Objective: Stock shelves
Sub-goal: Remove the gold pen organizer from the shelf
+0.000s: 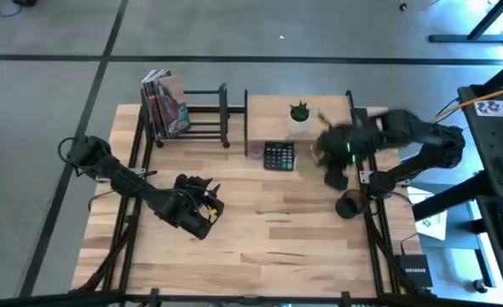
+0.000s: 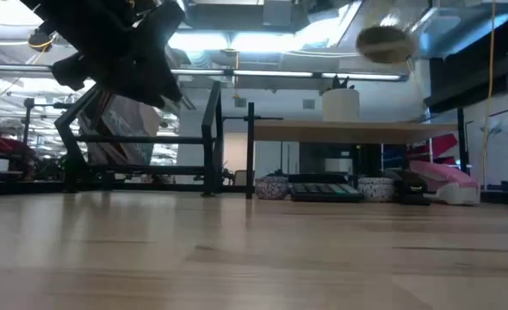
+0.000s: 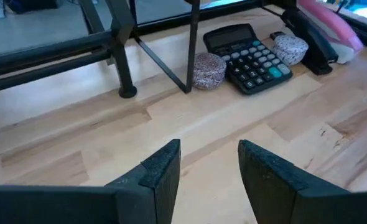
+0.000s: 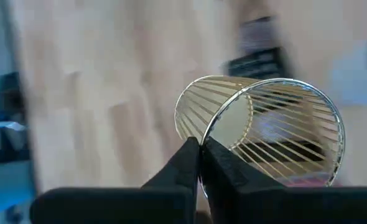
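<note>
**Wire cup in the air, pinched by its rim**

Nearest the right wrist camera, the right gripper [image 4: 201,163] has its two dark fingers pressed together on the thin rim of a gold wire cup [image 4: 264,127] — nothing more than an edge grip. From above, that arm hangs blurred over the right end of the wooden shelf [image 1: 268,107], where a small potted plant [image 1: 299,112] stands; a calculator [image 1: 278,156] lies underneath. The black book rack [image 1: 207,115], with a few books [image 1: 166,104], sits to the left. The left gripper [image 3: 208,168] waits near the table's middle, fingers spread and empty.

The risk, as I see it — the light cup could twist or slip from so narrow a pinch, or knock the plant when it comes down beside it.
</note>
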Action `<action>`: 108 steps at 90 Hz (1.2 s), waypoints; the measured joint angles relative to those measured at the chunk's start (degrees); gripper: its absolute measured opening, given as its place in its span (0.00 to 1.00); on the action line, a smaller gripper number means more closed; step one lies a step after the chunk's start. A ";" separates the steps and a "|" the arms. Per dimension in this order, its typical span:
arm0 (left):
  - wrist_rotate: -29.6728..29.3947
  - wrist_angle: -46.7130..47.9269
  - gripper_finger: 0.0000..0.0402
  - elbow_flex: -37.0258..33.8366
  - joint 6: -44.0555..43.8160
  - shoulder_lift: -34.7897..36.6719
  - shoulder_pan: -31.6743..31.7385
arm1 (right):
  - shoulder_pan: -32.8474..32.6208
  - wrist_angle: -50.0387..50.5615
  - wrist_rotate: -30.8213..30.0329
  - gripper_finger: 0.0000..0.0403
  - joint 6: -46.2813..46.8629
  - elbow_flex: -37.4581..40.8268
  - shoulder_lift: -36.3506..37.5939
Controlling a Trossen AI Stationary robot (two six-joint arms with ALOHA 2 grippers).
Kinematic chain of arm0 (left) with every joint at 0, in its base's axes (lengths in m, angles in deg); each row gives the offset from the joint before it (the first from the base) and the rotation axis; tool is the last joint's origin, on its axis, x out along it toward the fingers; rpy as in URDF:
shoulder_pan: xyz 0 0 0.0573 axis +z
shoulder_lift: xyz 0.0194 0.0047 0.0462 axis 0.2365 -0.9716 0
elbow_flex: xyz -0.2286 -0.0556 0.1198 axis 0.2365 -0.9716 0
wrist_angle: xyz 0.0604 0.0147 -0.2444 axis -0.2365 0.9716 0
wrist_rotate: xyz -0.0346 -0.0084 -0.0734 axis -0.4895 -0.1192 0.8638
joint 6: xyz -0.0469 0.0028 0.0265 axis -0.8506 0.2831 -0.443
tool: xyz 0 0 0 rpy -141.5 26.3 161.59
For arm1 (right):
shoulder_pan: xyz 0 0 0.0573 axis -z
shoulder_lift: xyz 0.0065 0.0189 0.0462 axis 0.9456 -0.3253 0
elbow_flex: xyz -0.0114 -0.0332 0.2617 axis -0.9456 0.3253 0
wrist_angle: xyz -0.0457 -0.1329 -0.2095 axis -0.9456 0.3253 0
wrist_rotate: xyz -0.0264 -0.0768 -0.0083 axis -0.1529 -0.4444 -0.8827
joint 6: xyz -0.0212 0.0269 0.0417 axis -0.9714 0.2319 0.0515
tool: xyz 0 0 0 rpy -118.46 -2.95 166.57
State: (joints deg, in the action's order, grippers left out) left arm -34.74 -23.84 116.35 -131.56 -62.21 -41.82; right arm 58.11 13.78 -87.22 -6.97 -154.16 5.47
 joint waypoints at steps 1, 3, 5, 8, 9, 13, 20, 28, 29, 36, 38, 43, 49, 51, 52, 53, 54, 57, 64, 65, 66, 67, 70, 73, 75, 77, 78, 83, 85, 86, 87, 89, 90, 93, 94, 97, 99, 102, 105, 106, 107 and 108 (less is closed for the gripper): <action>0.01 -0.01 0.36 0.00 0.00 0.00 0.00 | -1.29 -0.25 -0.10 0.00 0.95 0.31 -0.17; 0.04 -0.01 0.36 0.00 0.00 -0.01 0.00 | -3.78 -0.79 -0.40 0.00 2.96 0.99 -0.57; 0.11 -0.05 0.36 0.00 0.00 -0.01 0.00 | -6.08 -1.34 -0.65 0.00 4.81 1.70 -1.02; 0.36 -0.18 0.36 0.00 -0.01 -0.01 0.00 | -9.64 -2.15 -1.13 0.00 7.57 2.83 -1.69; 0.48 -0.21 0.36 0.00 -0.02 0.00 0.00 | -10.84 -2.46 -1.27 0.00 8.43 3.26 -1.92; 1.06 -0.21 0.36 0.00 -0.03 0.00 0.00 | -15.35 -3.85 -1.91 0.00 12.02 5.14 -2.84; 1.62 -0.65 0.36 0.00 -0.02 0.00 -0.17 | -22.67 -8.04 -2.29 0.00 18.55 8.69 -4.25; 1.58 -1.98 0.36 0.00 -0.01 0.00 -0.66 | -30.64 -14.73 -2.42 0.00 26.27 13.68 -5.61; 1.57 -2.07 0.36 0.00 0.00 0.00 -0.73 | -31.57 -15.75 -2.43 0.00 27.20 14.34 -5.74; 1.57 -3.10 0.36 0.00 0.03 0.00 -1.41 | -37.79 -23.01 -2.45 0.00 34.37 19.17 -6.24; 1.55 -3.41 0.36 0.00 -0.01 0.00 -1.60 | -39.37 -24.83 -2.43 0.00 36.56 20.50 -6.32; 1.49 -3.59 0.36 0.00 -0.32 -0.06 -2.04 | -43.25 -28.31 -2.42 0.00 42.72 23.79 -6.38; 1.01 -4.94 0.36 0.00 -0.42 -0.48 -2.66 | -47.58 -30.05 -2.36 0.00 50.29 27.14 -6.38; 0.91 -5.48 0.36 0.00 -0.42 -0.76 -2.78 | -48.83 -30.20 -2.38 0.00 52.69 28.10 -6.38; 0.88 -5.70 0.36 0.00 -0.42 -0.87 -2.87 | -49.44 -30.20 -2.40 0.00 53.85 28.51 -6.38; 0.84 -5.93 0.36 0.00 -0.43 -0.99 -2.94 | -50.03 -30.13 -2.42 0.00 54.97 28.90 -6.38; 0.79 -6.18 0.36 0.00 -0.44 -1.11 -2.99 | -50.61 -29.97 -2.44 0.00 56.15 29.25 -6.38; 0.57 -6.97 0.36 0.00 -0.42 -1.49 -3.01 | -52.27 -29.32 -2.46 0.00 59.24 30.19 -6.38; 0.25 -8.79 0.36 0.00 -0.44 -2.53 -2.99 | -55.37 -27.15 -2.58 0.00 64.93 31.75 -6.38; 0.22 -9.04 0.36 0.00 -0.44 -2.67 -2.99 | -55.70 -26.86 -2.62 0.00 65.68 31.89 -6.38; 0.22 -9.26 0.36 0.00 -0.44 -2.83 -2.99 | -56.03 -26.64 -2.66 0.00 66.35 32.07 -6.38; 0.23 -9.45 0.36 0.00 -0.45 -2.99 -2.99 | -56.35 -26.51 -2.69 0.00 66.93 32.28 -6.38; 0.24 -10.04 0.36 0.00 -0.46 -3.54 -2.97 | -57.10 -25.89 -2.77 0.00 68.28 32.78 -6.37; 0.22 -10.87 0.36 -0.02 -0.46 -3.98 -2.91 | -57.69 -25.48 -2.83 0.00 69.14 33.27 -6.38; 0.19 -11.37 0.36 -0.02 -0.46 -4.29 -2.86 | -58.12 -25.21 -2.88 0.00 69.33 33.57 -6.38; 0.14 -11.82 0.36 -0.02 -0.46 -4.58 -2.84 | -58.46 -25.18 -2.92 0.00 69.31 33.88 -6.38; 0.10 -12.04 0.36 -0.02 -0.46 -4.68 -2.84 | -58.57 -25.25 -2.94 0.00 69.28 34.04 -6.38; -0.07 -13.33 0.36 -0.02 -0.48 -5.40 -2.68 | -58.86 -25.51 -2.97 0.00 68.66 34.27 -6.80; -0.07 -13.71 0.36 -0.02 -0.46 -5.64 -2.61 | -58.86 -25.63 -2.95 0.00 68.18 34.27 -7.06; -0.06 -13.84 0.36 -0.02 -0.47 -5.76 -2.58 | -58.86 -25.67 -2.94 0.00 67.87 34.27 -7.21; -0.05 -13.95 0.36 -0.02 -0.47 -5.91 -2.53 | -58.86 -25.69 -2.94 0.00 67.64 34.27 -7.34; -0.05 -14.07 0.36 -0.02 -0.46 -6.14 -2.49 | -58.86 -25.71 -2.95 0.00 67.24 34.28 -7.59; -0.07 -14.15 0.36 -0.02 -0.46 -6.25 -2.45 | -58.84 -25.70 -2.95 0.00 67.00 34.29 -7.71; -0.14 -14.49 0.36 -0.02 -0.42 -6.55 -2.27 | -58.75 -25.71 -2.94 0.00 66.35 34.29 -8.06; -0.19 -14.69 0.36 -0.02 -0.38 -6.67 -2.21 | -58.75 -25.72 -2.95 0.00 66.24 34.29 -8.20; -0.27 -15.16 0.36 -0.02 -0.29 -6.97 -2.08 | -58.75 -25.79 -2.99 0.00 66.20 34.29 -8.69; -0.31 -15.18 0.36 -0.02 -0.35 -7.04 -1.93 | -58.75 -25.97 -3.00 0.00 66.20 34.27 -9.03; -0.32 -15.05 0.36 -0.02 -0.44 -7.16 -1.65 | -58.73 -26.18 -2.93 0.01 66.25 34.23 -9.47; -0.31 -15.09 0.36 -0.04 -0.43 -7.19 -1.32 | -58.71 -26.11 -2.28 0.02 66.24 34.23 -9.74; -0.31 -15.10 0.36 -0.04 -0.42 -7.19 -1.21 | -58.71 -26.00 -1.97 0.03 66.22 34.23 -9.81; -0.31 -15.10 0.36 -0.04 -0.42 -7.19 -1.10 | -58.71 -25.85 -1.60 0.03 66.15 34.23 -9.88; -0.31 -15.09 0.36 -0.04 -0.42 -7.19 -0.99 | -58.71 -25.69 -1.27 0.04 66.14 34.23 -9.92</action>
State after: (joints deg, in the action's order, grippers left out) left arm -35.05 -38.93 116.32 -131.98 -69.40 -42.81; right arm -0.60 -11.91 -88.49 59.18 -119.93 -4.45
